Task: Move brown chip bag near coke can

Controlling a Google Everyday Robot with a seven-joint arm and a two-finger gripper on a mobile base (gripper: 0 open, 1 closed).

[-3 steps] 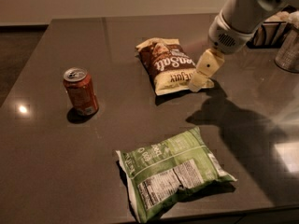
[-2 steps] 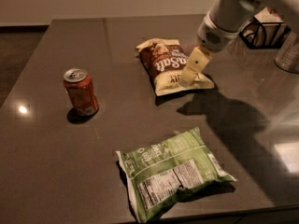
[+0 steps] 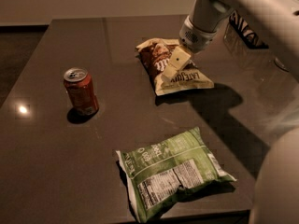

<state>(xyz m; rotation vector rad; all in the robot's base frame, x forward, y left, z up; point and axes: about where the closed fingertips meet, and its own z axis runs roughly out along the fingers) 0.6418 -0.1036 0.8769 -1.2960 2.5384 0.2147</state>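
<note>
Fingers [image 3: 179, 59] of the gripper [image 3: 168, 74] show as pale blocks lined up one behind the other, so I cannot tell whether they are apart or together. That gripper hangs from a white arm [image 3: 219, 8] that comes in from the upper right, and it sits over the middle of the brown chip bag [image 3: 153, 62]. Whether it touches the bag I cannot tell. The bag lies flat toward the far side of the dark table [image 3: 56, 171], its lettered end pointing to the front. The coke can [image 3: 80, 91] stands upright well to the left of it, with bare tabletop between the two. A green and white bag [image 3: 173, 174] lies near the front edge, label side up, apart from both.
</note>
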